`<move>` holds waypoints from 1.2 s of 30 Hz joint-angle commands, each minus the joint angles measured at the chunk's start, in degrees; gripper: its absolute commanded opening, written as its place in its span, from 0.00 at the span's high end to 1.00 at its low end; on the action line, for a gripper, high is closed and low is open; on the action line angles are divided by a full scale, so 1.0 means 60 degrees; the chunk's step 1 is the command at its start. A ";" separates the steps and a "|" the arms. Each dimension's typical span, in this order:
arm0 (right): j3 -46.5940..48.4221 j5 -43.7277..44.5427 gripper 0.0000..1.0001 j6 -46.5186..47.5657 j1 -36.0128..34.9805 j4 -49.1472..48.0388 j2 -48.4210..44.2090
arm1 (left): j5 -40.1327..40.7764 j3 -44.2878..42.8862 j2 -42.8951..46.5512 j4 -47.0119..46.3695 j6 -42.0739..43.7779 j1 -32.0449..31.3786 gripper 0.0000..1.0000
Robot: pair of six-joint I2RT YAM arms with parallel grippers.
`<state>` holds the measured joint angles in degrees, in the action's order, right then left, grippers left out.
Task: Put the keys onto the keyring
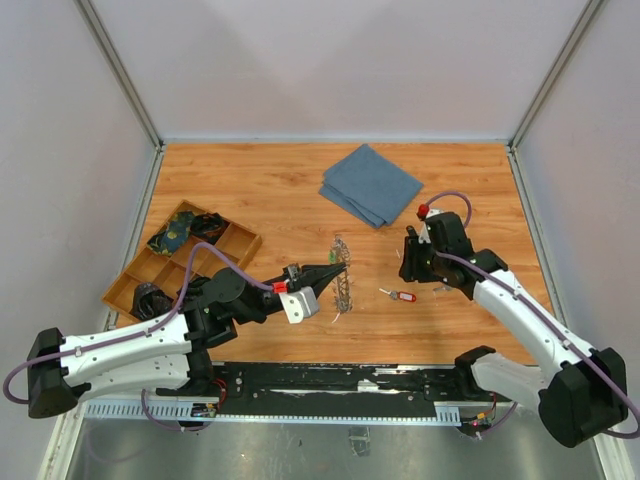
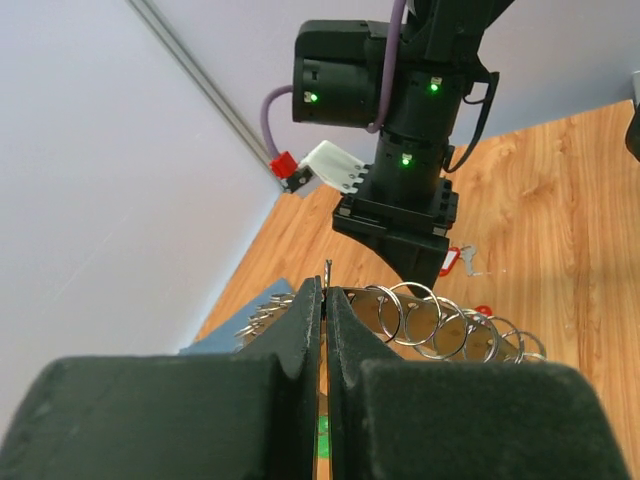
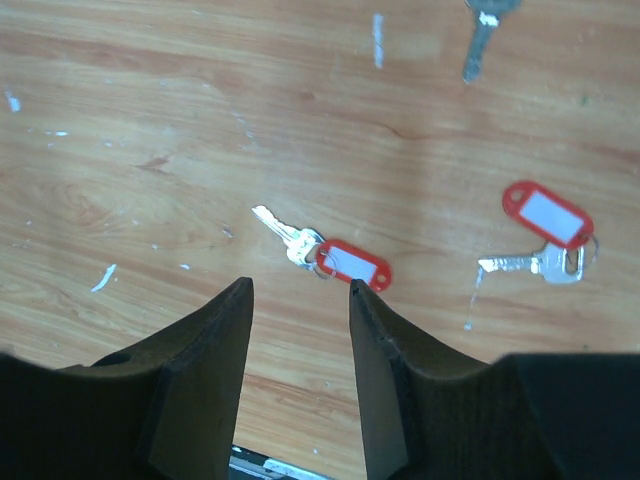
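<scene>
**Right tool set to pick a red-tagged key; left tool holds the keyring**

The left tool (image 2: 326, 300) is pressed together, pinching the rim of the keyring (image 2: 440, 323). The keyring is held up in the air above the bench (image 1: 250, 190). The right tool (image 3: 300, 290) is spread and hangs over a key (image 3: 325, 256) lying flat just ahead of its fingertips. A second key (image 3: 545, 235) lies off to one side and a third key (image 3: 484, 28) farther away.

The step looks to be picking up the nearest key. It would be best to close across the red tag, since the thin blade lies flush on the wood and would likely slip.

- **Keyring:** silvery, overlapping wire loops.
- **Tags:** glossy red plastic, oblong, with white label windows.
- **Blades:** thin bright metal.
- **Bench:** scuffed wood grain.
</scene>
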<state>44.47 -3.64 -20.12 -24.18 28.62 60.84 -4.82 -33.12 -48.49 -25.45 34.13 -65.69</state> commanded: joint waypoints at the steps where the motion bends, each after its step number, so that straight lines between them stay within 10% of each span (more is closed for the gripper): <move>1: -0.0592 -0.0164 0.56 -0.1302 0.0933 0.0487 -0.0212 | -0.0048 -0.0370 0.0103 -0.0537 -0.0059 0.0091 0.99; 10: -0.1486 0.0218 0.57 -0.1644 0.3408 0.0529 -0.0812 | 0.0021 -0.0401 0.0129 -0.0475 -0.0034 0.0098 0.99; 36: -0.2751 0.0452 0.68 -0.1236 0.5171 -0.2809 0.0684 | -0.0175 -0.0400 0.0011 -0.0285 0.0061 0.0170 1.00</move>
<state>28.97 0.40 -28.01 4.89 15.57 63.75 -5.30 -33.12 -48.56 -24.08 34.15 -65.21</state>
